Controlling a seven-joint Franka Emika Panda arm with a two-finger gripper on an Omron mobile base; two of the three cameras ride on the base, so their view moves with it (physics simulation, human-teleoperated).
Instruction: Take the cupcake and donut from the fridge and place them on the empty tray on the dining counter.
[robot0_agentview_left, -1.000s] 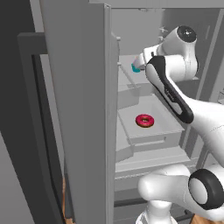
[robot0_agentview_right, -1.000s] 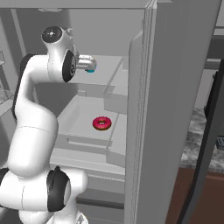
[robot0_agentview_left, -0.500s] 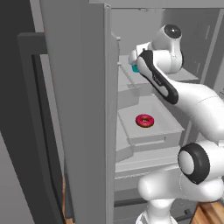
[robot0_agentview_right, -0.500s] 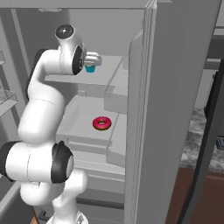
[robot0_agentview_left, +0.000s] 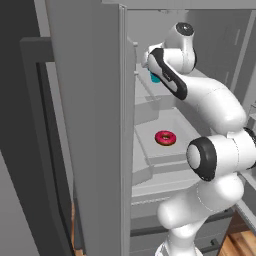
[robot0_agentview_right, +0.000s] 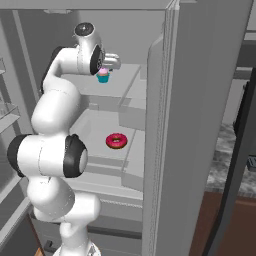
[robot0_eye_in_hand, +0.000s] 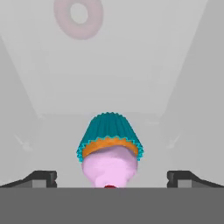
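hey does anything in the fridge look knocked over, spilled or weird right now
Nothing stands out. The cupcake sits upright on the upper shelf and the donut lies flat on the shelf below, with no spill.

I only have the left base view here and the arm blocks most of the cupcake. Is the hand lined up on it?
Observer: Yes. In the hand view the cupcake sits centred between the two fingertips, jaws wide apart.
Operator: Touching it yet?
Observer: No, there is a gap on both sides of the wrapper.
Operator: What is its frosting like?
Observer: Pink, seen in the right base view, where the hand is right by it. The donut lies one shelf lower.
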